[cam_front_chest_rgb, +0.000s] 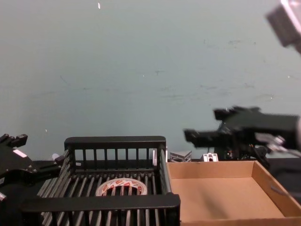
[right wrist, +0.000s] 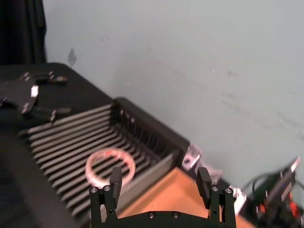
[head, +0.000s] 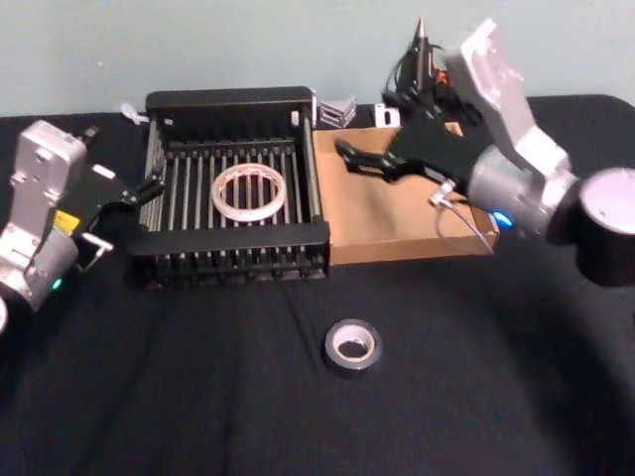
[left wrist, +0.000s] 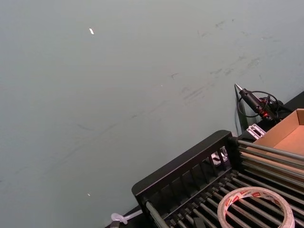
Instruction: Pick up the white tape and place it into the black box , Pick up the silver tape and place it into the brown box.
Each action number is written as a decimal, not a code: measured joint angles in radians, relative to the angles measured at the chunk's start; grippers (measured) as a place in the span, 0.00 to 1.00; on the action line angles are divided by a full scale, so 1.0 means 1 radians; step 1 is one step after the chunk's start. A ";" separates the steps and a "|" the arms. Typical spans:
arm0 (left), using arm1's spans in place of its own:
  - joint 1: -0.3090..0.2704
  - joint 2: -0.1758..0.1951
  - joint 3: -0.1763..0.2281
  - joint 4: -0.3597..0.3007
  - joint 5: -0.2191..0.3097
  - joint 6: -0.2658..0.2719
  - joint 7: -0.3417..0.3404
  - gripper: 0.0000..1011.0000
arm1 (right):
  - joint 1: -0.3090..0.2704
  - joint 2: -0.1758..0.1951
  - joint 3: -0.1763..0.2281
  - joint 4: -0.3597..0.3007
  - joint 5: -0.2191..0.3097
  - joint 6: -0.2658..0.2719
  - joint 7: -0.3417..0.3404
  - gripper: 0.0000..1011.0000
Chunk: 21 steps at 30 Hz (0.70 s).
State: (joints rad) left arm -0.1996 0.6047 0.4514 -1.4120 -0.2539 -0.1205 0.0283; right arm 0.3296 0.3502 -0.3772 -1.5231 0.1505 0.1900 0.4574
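White tape [head: 249, 191] lies flat in black box [head: 238, 101]. Silver tape [head: 352, 346] lies flat at lower centre of head view, below brown box [head: 397, 243]. Right gripper [head: 369, 162], fingers apart and empty, hovers above that box, nearer than left gripper [head: 142, 191], whose fingers I cannot tell.

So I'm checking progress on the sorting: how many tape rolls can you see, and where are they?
2. The white tape lies flat on the slatted bottom of the black box. The silver tape lies on the table in front of the boxes.
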 joint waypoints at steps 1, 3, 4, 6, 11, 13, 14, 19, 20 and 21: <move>0.000 0.000 0.000 0.000 0.000 0.000 0.000 0.99 | -0.032 0.023 0.010 -0.030 0.013 0.002 0.003 0.99; 0.000 0.000 0.000 0.000 0.000 0.000 0.000 0.99 | -0.082 0.057 0.025 -0.070 0.031 0.004 0.005 0.99; 0.000 0.000 0.000 0.000 0.000 0.000 0.000 0.99 | -0.097 0.068 0.030 -0.083 0.036 0.005 0.006 0.99; 0.000 0.000 0.000 0.000 0.000 0.000 0.000 0.99 | -0.130 0.089 0.038 -0.107 0.049 0.006 0.008 0.99; 0.000 0.000 0.000 0.000 0.000 0.000 0.000 0.99 | -0.226 0.148 0.057 -0.172 0.088 0.012 0.014 0.99; 0.000 0.000 0.000 0.000 0.000 0.000 0.000 0.99 | -0.246 0.161 0.058 -0.183 0.098 0.017 0.016 0.99; 0.000 0.000 0.000 0.000 0.000 0.000 0.000 0.99 | -0.262 0.172 0.058 -0.193 0.105 0.023 0.018 0.99; 0.000 0.000 0.000 0.000 0.000 0.000 0.000 0.99 | -0.296 0.202 0.041 -0.216 0.119 0.044 0.022 0.99; 0.000 0.000 0.000 0.000 0.000 0.000 0.000 0.99 | -0.300 0.206 0.038 -0.219 0.121 0.047 0.023 0.99; 0.000 0.000 0.000 0.000 0.000 0.000 0.000 0.99 | -0.302 0.209 0.035 -0.221 0.122 0.050 0.024 0.99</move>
State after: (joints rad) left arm -0.1996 0.6047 0.4514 -1.4120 -0.2539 -0.1205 0.0282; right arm 0.0277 0.5597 -0.3425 -1.7439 0.2726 0.2401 0.4813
